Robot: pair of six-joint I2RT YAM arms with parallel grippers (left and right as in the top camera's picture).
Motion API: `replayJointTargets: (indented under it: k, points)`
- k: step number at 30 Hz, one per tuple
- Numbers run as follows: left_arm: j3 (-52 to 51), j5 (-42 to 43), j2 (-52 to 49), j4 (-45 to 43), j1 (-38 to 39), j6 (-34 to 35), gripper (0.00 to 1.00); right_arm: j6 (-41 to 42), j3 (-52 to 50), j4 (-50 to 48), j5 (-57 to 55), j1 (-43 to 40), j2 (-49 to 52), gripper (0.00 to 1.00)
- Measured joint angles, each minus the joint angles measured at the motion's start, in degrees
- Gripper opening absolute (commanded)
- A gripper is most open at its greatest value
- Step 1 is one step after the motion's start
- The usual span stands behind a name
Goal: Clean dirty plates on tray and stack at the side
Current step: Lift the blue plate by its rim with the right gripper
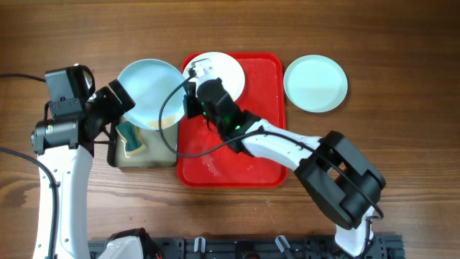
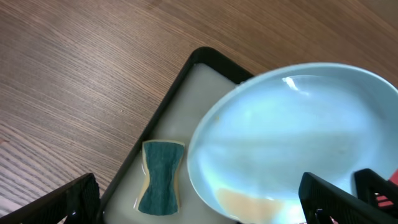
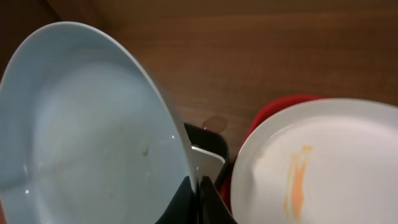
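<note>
Overhead view showed right gripper (image 1: 188, 101) clenched on the rim of a pale blue plate (image 1: 151, 93), held tilted over the small black-rimmed tray (image 1: 113, 153) beside the red tray (image 1: 230, 173); confirmed in right wrist view, with fingers (image 3: 199, 199) pinching the plate edge. Left gripper (image 1: 118, 101) seen close to the same plate, jaws spread apart, sponge (image 2: 160, 177) lying in the small tray. White plate (image 1: 226, 72), stained orange, rested on the red tray; second blue plate (image 1: 315, 83) sat on the table (image 1: 402, 57) just beside it.
</note>
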State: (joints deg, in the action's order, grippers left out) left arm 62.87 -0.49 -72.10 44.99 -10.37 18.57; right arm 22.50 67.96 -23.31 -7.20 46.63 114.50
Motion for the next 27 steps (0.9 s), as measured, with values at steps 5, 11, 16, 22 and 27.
replayJointTargets:
  k: [5,11,16,22,27]
  points:
    - [0.0,0.0,0.0,0.0,0.0,0.0,1.00,-10.3,0.0,-8.1,-4.8,0.6,0.1,0.04]
    - [0.0,0.0,0.0,0.0,0.0,0.0,1.00,-23.7,0.0,-18.0,-5.9,0.6,0.1,0.04]
    - [0.0,0.0,0.0,0.0,0.0,0.0,1.00,-34.7,0.0,-24.8,-6.1,0.6,0.1,0.04]
    - [0.0,0.0,0.0,0.0,0.0,0.0,1.00,-43.8,0.0,-30.6,-6.2,0.6,0.1,0.04]
    - [0.0,0.0,0.0,0.0,0.0,0.0,1.00,-49.7,0.0,-32.9,-6.1,0.6,0.1,0.04]
